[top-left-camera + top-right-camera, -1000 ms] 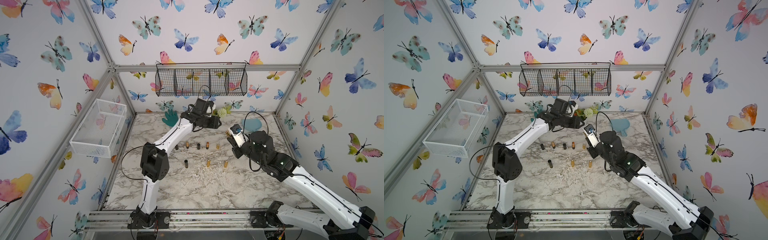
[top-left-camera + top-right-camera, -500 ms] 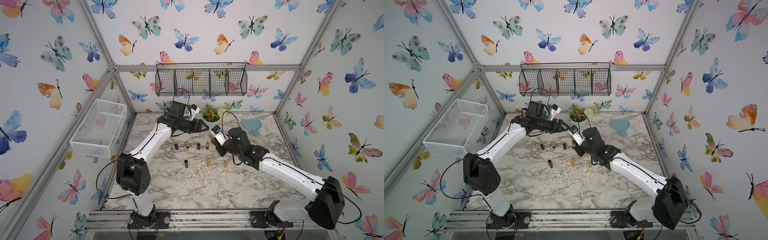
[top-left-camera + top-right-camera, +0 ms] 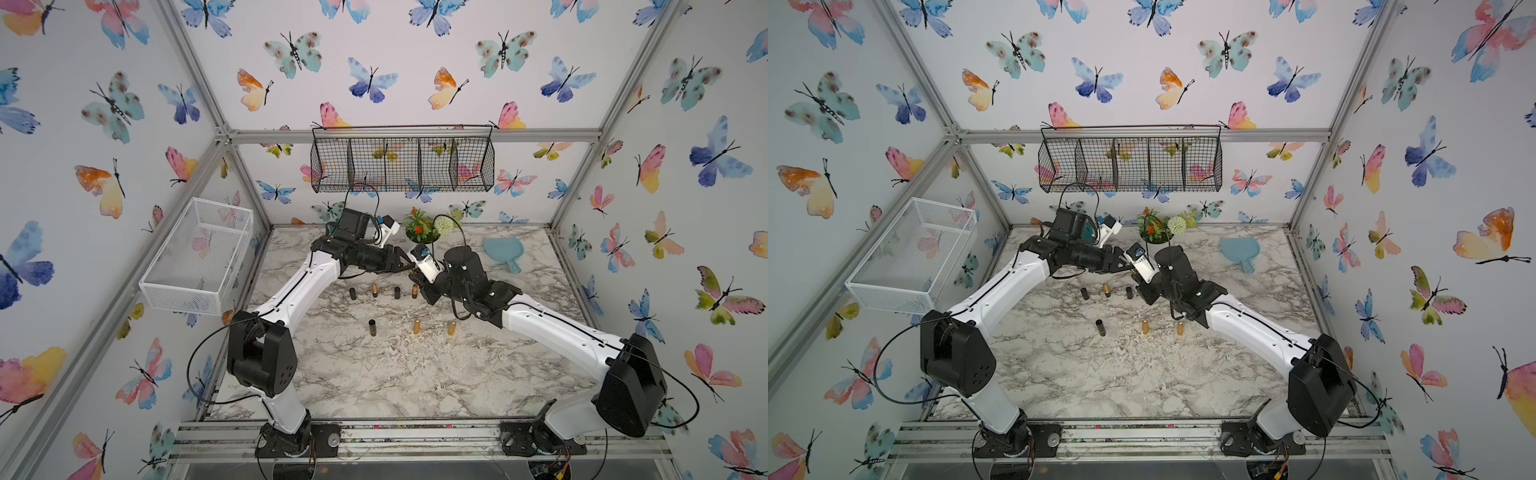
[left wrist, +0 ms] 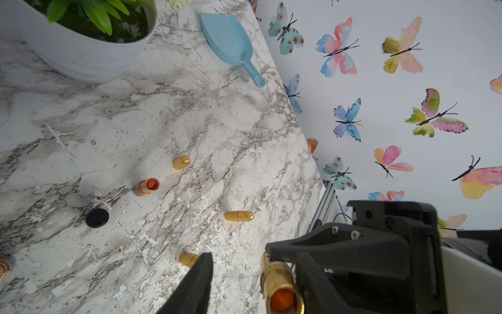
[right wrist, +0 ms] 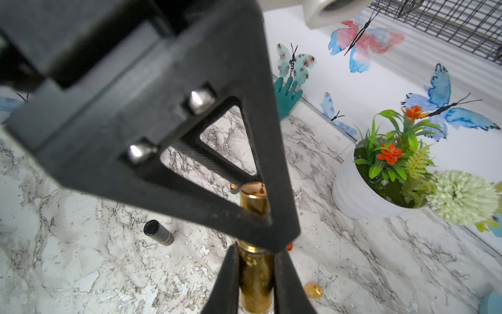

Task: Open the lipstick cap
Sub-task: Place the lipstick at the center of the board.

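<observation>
My right gripper (image 5: 256, 254) is shut on a gold lipstick (image 5: 255, 280), held in the air over the table's back middle (image 3: 411, 271). The lipstick's far end is open and shows orange inside (image 4: 282, 299); no cap sits on it. My left gripper (image 4: 252, 258) faces it with its jaws on either side of that open end. One finger (image 4: 312, 282) lies next to the tube, and the other finger (image 4: 198, 277) stands clear of it, so this gripper is open. In both top views the two grippers (image 3: 405, 266) (image 3: 1140, 284) meet tip to tip.
Loose gold caps (image 4: 239, 216) (image 4: 181, 162) lie on the marble table (image 3: 374, 374). An opened lipstick (image 4: 148, 186) and a black tube (image 4: 97, 217) stand nearby. Further tubes stand in two rows (image 3: 416, 326). A potted plant (image 3: 422, 228) and a blue scoop (image 3: 503, 249) sit at the back.
Both arms have swung left, and the right gripper has brought the lipstick in between the left gripper's fingers. The left jaws have narrowed.
</observation>
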You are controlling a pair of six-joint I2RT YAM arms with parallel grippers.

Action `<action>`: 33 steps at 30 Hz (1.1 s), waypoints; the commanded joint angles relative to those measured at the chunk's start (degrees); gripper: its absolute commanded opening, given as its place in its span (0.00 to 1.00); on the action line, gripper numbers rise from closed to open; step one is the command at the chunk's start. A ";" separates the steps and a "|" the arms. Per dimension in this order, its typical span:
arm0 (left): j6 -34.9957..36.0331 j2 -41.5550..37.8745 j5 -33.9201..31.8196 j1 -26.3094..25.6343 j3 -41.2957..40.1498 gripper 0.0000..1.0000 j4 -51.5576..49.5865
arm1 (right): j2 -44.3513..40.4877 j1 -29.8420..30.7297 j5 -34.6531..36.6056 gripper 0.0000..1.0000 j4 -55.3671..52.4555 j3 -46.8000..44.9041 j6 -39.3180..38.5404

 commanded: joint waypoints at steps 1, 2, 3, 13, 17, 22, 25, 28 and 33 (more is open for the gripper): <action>0.98 -0.59 1.61 0.15 0.45 0.39 -0.51 | 1.12 0.07 -1.41 0.07 1.19 1.82 -0.23; 0.98 -0.29 1.99 0.20 0.56 0.35 -0.51 | 1.29 0.07 -1.53 0.07 1.16 1.82 -0.25; 0.93 -0.19 2.25 0.15 0.65 0.33 -0.51 | 1.38 0.07 -1.50 0.07 1.19 1.82 -0.25; 1.94 -0.35 3.25 0.11 0.85 0.17 -1.90 | 2.69 0.07 -0.61 0.07 1.04 2.30 0.08; 1.91 -0.37 2.89 0.06 0.63 0.11 -1.98 | 2.54 0.07 0.65 0.13 0.65 2.70 0.19; 0.92 0.09 1.94 0.12 1.87 0.07 -2.01 | 2.18 0.07 2.44 0.43 1.35 2.18 0.63; 0.59 0.62 1.15 0.17 3.32 0.06 -1.98 | 2.26 0.07 3.04 0.52 1.23 2.26 0.88; 0.20 1.23 -2.43 0.15 5.04 0.06 -2.00 | 1.37 0.07 3.66 0.54 0.50 2.21 0.98; 0.60 4.17 -14.83 -1.49 7.93 0.06 -2.00 | -2.30 0.10 7.17 0.54 -2.19 1.53 -0.16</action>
